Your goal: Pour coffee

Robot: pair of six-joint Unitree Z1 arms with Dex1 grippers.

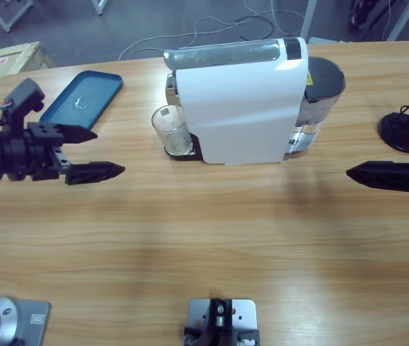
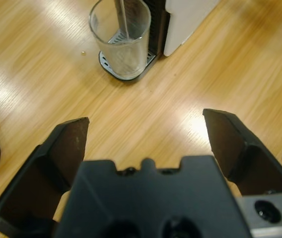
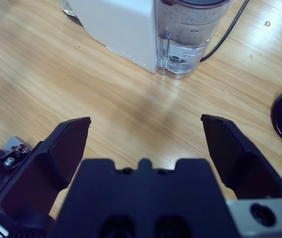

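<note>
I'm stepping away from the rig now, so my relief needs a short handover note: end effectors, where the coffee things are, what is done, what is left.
Left end effector: open, holding nothing, low over the table, pointing at the glass.
Right end effector: open, holding nothing, facing the water-tank end of the coffee machine.
Glass: upright on the machine's drip tray, apparently with hardly any coffee in it.
Blue tray: at the table's far left, nothing on it.
Done: glass in place, coffee started.
Left: let the coffee finish pouring.
</note>
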